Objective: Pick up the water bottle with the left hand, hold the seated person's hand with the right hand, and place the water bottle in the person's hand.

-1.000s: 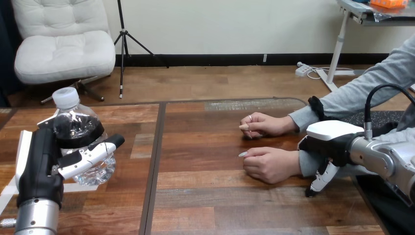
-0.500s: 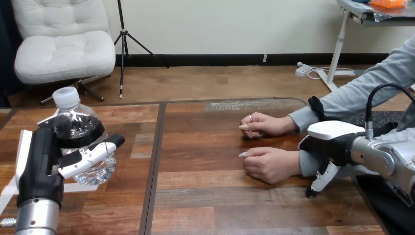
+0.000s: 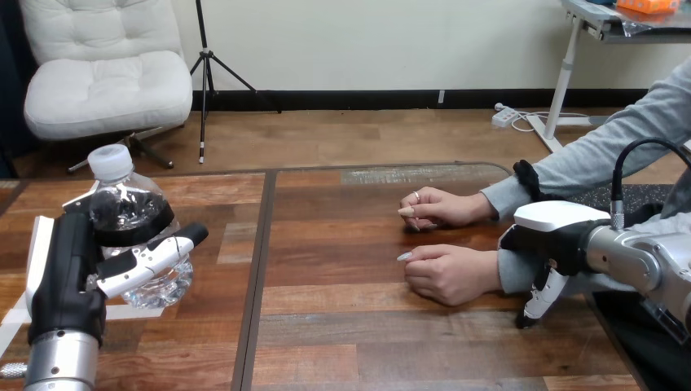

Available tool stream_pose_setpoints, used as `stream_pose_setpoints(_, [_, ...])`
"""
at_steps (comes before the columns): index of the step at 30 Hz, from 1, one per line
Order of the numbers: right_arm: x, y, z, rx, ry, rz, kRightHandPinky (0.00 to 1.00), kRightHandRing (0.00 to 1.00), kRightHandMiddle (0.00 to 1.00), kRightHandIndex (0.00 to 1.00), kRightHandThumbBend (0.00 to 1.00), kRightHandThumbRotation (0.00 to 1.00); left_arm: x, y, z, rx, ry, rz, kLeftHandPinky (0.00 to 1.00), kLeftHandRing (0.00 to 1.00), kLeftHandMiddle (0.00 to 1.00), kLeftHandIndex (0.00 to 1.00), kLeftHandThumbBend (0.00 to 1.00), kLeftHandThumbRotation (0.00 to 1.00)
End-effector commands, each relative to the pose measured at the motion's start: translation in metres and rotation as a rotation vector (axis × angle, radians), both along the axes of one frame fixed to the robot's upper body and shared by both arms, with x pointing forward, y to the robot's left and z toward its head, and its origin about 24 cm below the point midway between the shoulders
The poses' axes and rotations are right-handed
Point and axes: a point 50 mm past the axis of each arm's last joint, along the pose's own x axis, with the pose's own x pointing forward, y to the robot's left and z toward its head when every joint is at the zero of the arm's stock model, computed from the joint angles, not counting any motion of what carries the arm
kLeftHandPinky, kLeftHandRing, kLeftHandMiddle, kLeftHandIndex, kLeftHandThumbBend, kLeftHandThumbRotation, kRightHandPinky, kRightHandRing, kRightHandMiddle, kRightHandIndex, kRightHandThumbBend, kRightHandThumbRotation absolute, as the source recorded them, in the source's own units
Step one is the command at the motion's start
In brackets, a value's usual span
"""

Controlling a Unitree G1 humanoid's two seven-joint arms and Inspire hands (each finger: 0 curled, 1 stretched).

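Observation:
A clear water bottle (image 3: 129, 218) with a white cap and dark label is held above the table's left part, with my left hand (image 3: 69, 269) shut round it. The person's two hands rest on the table at the right: the farther one (image 3: 440, 207) and the nearer one (image 3: 446, 273), both loosely closed, knuckles up. My right hand (image 3: 552, 244) sits over the grey sleeve just behind the nearer hand's wrist, fingers (image 3: 536, 303) hanging down toward the table. I cannot tell whether it grips the forearm.
The wooden table (image 3: 342, 342) has a dark seam running front to back left of the middle. Bare wood lies between the bottle and the person's hands. The person's grey-sleeved arms (image 3: 603, 155) come in from the right edge.
My right hand has opened its fingers slightly. The left hand with the bottle and the person's hands have stayed put.

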Motion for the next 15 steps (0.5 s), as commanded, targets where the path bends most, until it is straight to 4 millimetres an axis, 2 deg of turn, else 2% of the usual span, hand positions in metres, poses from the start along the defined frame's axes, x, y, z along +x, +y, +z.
stream_pose_setpoints(1, [0.0198,-0.0058,0.0435,0.015,-0.128,-0.028,0.56,0.61,0.66,0.67,0.85,0.15,0.0121,-0.0009,0.028,0.039,-0.133,-0.024,0.3,0.36,0.39,0.41,0.7,0.0])
stream_pose_setpoints(15, [0.0204,-0.0072,0.0462,0.029,-0.13,-0.041,0.51,0.55,0.6,0.62,0.81,0.1,0.0118,-0.0008,0.0272,0.031,-0.129,-0.024,0.31,0.36,0.4,0.41,0.69,0.0])
